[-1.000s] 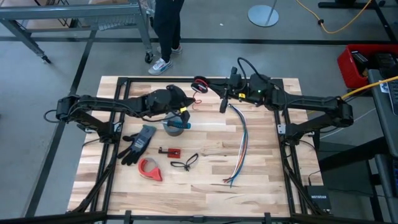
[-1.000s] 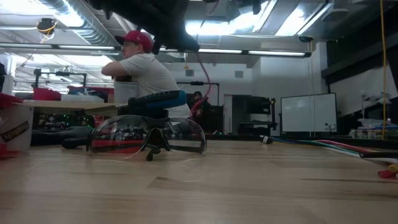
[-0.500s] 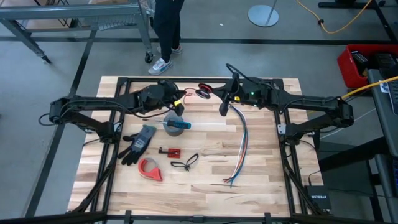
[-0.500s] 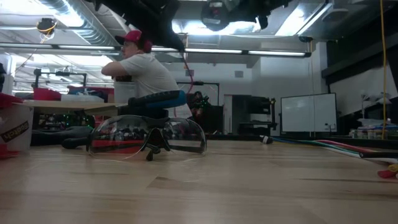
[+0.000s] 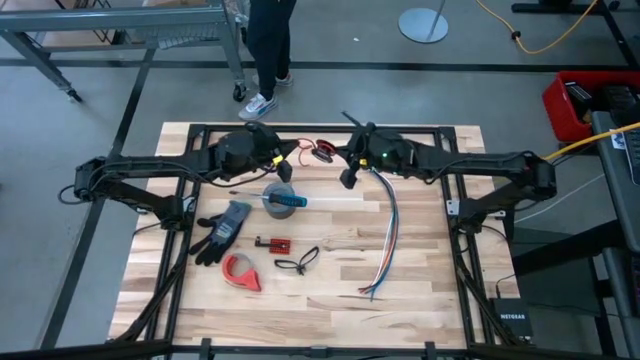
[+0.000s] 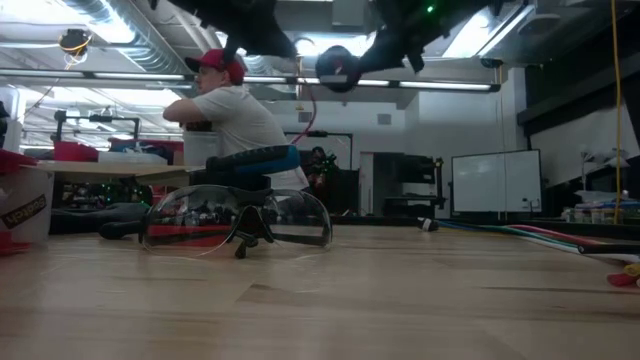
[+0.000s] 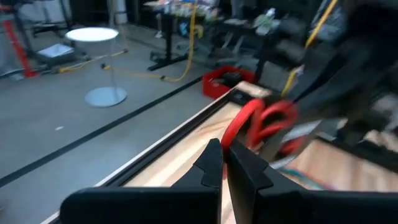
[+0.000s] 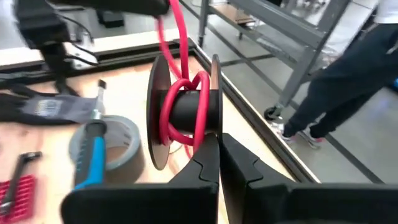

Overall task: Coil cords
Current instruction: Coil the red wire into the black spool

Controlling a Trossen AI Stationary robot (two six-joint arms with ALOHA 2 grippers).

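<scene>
A thin red cord (image 5: 306, 151) runs between my two grippers above the table's far edge. Part of it is wound on a small black spool (image 8: 185, 112), which also shows in the high view (image 5: 325, 152) and the low view (image 6: 338, 68). My right gripper (image 8: 217, 163) is shut at the spool's underside. My left gripper (image 7: 224, 160), left of the spool in the high view (image 5: 288, 159), is shut on the cord's free run. My left gripper pinches the red cord (image 7: 231, 138) between its two fingertips, a short way from the spool. The cord runs on, clear of the table, to the spool. My right gripper holds the spool by the rim of one flange; the fingertips hide the exact spot. The spool is lifted clear, its axis level.
A grey tape roll (image 5: 283, 200) with a blue-handled tool across it lies below the grippers. Gloves (image 5: 222, 228), a red tape dispenser (image 5: 240, 271) and a long multicoloured wire bundle (image 5: 386, 235) lie nearer. Safety glasses (image 6: 236, 218) stand on the table. A person (image 6: 235, 110) stands behind.
My right gripper has lowered the spool. My left gripper has risen from over the tape roll toward the far edge, still holding the cord. The red cord between them has become shorter.
</scene>
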